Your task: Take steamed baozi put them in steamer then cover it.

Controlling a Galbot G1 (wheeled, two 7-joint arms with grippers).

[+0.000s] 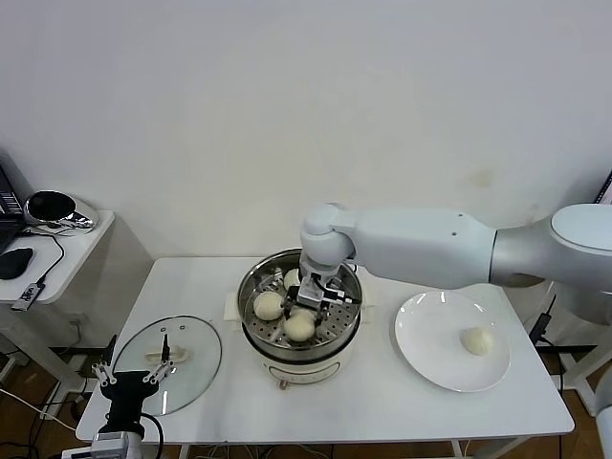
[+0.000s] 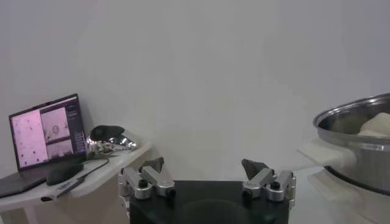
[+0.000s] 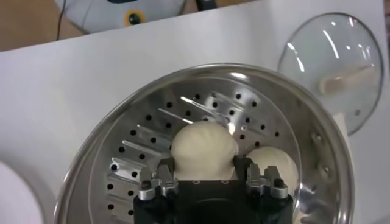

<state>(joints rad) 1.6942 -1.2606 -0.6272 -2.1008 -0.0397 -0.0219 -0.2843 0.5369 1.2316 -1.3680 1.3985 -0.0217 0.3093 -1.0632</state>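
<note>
**Third bun going into the pot, one left on the plate**

While the left gripper [image 1: 131, 379] waits at the table's seven o'clock corner, fingers spread open with nothing between them, the cover [image 1: 168, 362] lies flat on the table [image 1: 382, 402] just beside it. At the centre stands the steamer [image 1: 251, 287]. Reaching down into it is the right gripper [image 3: 204, 175], its fingers closed on a steamed baozi [image 3: 203, 149] over the perforated tray; other buns sit around it. Over at three o'clock, a white plate [image 1: 421, 349] carries one last bun [image 1: 476, 340], well apart from the pot
</note>
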